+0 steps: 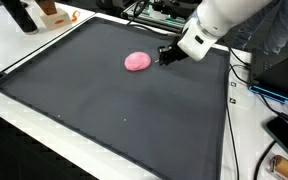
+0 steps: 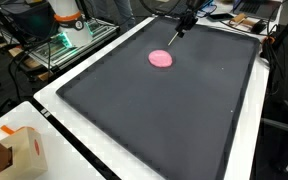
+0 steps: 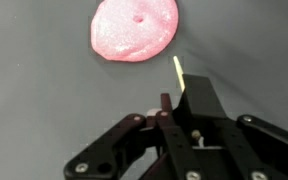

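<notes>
Robot hand (image 3: 174, 100) is pinched shut on a thin stick (image 3: 178, 70), just beside the pink blob (image 3: 134, 28) on the black mat (image 1: 104, 120). A hard push might snap the stick or make the blob slide away

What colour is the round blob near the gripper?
The blob is pink, clearest in the wrist view.

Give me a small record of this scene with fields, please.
gripper: black Robotiq gripper, jaws look shut
held: thin pale yellow stick, pointing out of the fingertips
nearest thing: flat round pink soft disc, small dimple on top, apart from the stick
surface: dark grey mat
</notes>
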{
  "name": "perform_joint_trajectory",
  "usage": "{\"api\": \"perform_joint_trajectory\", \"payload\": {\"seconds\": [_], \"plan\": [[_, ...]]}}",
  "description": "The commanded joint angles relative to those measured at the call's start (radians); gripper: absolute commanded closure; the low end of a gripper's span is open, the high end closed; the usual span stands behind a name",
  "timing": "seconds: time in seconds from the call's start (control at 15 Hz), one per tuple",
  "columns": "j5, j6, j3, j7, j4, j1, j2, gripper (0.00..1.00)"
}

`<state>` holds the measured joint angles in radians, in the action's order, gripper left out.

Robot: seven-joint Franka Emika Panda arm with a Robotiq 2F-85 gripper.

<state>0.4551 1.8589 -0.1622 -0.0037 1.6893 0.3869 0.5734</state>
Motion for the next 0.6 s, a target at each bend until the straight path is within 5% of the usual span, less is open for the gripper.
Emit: {"api": "perform_joint_trajectory", "payload": {"seconds": [0.0, 0.53], "plan": [[0.021, -0.066, 0.013, 0.029, -0.058, 0.029, 0.050, 0.94], [0.010, -0.129, 0.012, 0.022, -0.113, 0.036, 0.096, 0.94]]}}
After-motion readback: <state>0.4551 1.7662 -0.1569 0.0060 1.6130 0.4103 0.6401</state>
